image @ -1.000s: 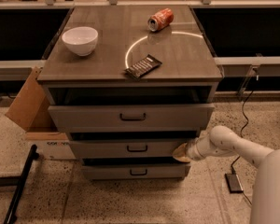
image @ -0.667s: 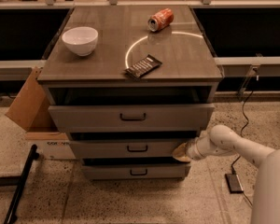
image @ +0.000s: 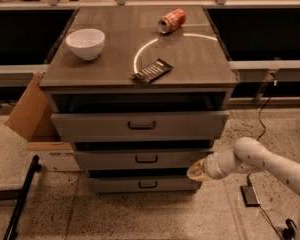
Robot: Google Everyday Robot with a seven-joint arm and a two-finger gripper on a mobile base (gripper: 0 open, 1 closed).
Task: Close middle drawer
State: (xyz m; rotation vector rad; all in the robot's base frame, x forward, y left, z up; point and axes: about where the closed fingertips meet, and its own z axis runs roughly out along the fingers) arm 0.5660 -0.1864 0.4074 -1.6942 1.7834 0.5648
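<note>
The grey cabinet has three drawers. The middle drawer has a wide flat front with a small dark bar handle and stands out a little from the cabinet body. The uppermost drawer is pulled out further, above it. The lowest drawer sits below. My gripper is on the end of the white arm that comes in from the right. It sits low at the right end of the middle drawer's front, at or against its lower right corner.
On the cabinet top lie a white bowl, a tipped orange soda can and a dark snack bag. A cardboard box stands left of the cabinet. A black bar lies on the floor at left, and a cable with a small box at right.
Almost nothing has changed. My gripper stays at the right end of the middle drawer's front, perhaps slightly higher. The drawers look the same.
</note>
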